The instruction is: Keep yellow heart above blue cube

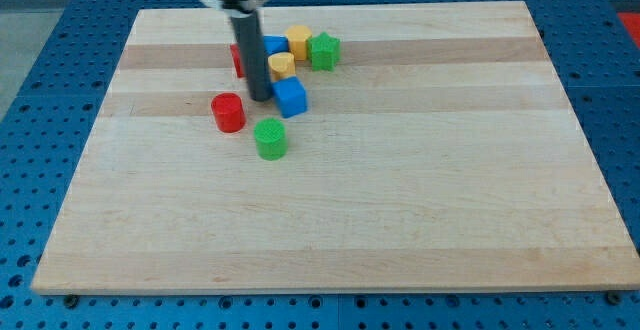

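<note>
The yellow heart (282, 66) lies near the board's top middle, directly above the blue cube (290, 97) and touching it. My rod comes down from the view's top, and my tip (259, 98) rests just left of the blue cube and below-left of the yellow heart, close to both.
A yellow block (298, 41), a green star-like block (323, 51) and a second blue block (274, 46) cluster above the heart. A red block (238, 60) is partly hidden behind the rod. A red cylinder (229, 113) and a green cylinder (270, 139) lie below-left. The wooden board (400, 190) carries them all.
</note>
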